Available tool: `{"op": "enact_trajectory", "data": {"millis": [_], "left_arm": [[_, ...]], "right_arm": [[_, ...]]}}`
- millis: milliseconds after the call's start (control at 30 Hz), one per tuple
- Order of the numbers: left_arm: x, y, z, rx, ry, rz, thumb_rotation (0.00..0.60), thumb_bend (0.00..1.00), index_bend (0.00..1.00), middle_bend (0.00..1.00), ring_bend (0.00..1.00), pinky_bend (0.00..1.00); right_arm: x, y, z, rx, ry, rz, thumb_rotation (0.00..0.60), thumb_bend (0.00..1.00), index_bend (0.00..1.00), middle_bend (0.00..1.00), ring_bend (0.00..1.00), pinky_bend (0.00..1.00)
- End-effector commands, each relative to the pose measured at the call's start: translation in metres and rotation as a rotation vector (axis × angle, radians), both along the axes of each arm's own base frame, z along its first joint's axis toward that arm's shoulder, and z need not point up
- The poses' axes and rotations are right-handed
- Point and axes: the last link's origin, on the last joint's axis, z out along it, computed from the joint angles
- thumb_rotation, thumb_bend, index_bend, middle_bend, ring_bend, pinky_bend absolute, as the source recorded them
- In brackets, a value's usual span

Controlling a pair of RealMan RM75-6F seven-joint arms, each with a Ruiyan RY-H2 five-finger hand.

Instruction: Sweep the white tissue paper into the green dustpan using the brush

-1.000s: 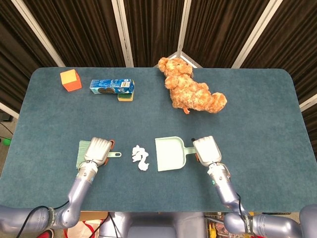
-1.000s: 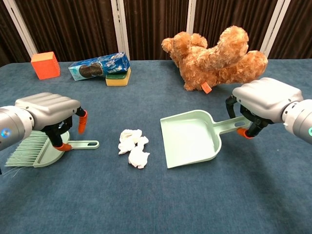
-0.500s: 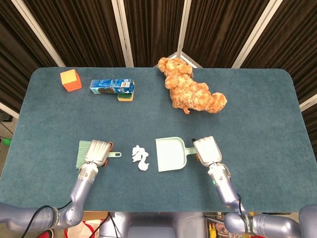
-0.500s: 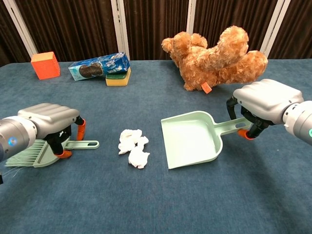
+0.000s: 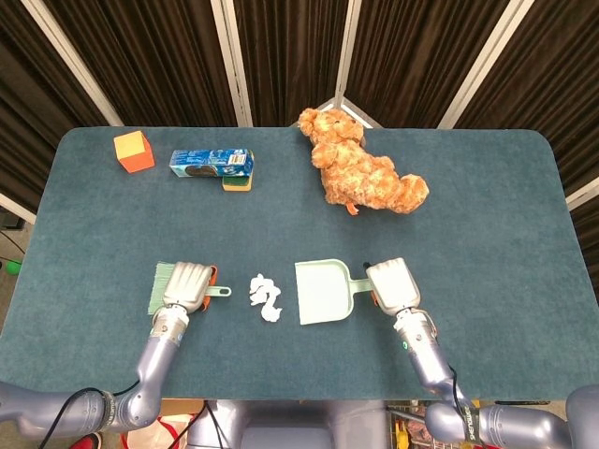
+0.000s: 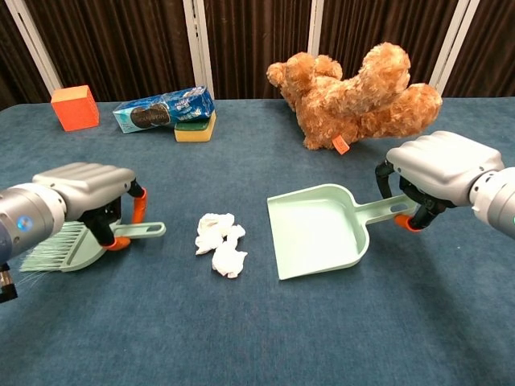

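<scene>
The tissue lies crumpled on the table, and everything else is placed from it. Just to its right sits the dustpan, open mouth facing the tissue, a narrow strip of table between them; its handle points away to the right. The right hand is at that handle, fingers curled down around it with the orange fingertips beneath, so it grips the dustpan. In the head view the same hand sits at the far end of the pan from the tissue.

To the left of the tissue, somewhat further off than the pan, lies the brush, its bristles pointing away from the tissue and its handle tip pointing towards it. The left hand covers the brush's middle, fingers curled down on both sides of the handle, holding it. From above, this hand hides most of the brush.

Well beyond the tissue, at the far edge, a plush bear lies to the right. Far left stand an orange block and, nearer, a cookie pack resting against a yellow sponge.
</scene>
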Motion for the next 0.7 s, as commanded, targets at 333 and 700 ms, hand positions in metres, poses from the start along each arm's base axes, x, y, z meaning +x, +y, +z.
{"op": "enact_trajectory", "data": {"millis": [333,700], "left_arm": [[0.035,-0.003,0.026,0.05,-0.183,-0.07,0.6,0.65,0.78,1.0,0.97,0.99],[0.056,-0.017,0.02,0.024,-0.314,-0.038,0.6,0.65,0.78,1.0,0.97,1.0]], "right_arm": [[0.013,0.003,0.008,-0.021,0.117,0.07,0.6,0.45,0.67,0.85,0.83,0.86],[0.015,-0.002,0.014,-0.056,0.198,0.04,0.6,0.45,0.67,0.84,0.83,0.86]]}}
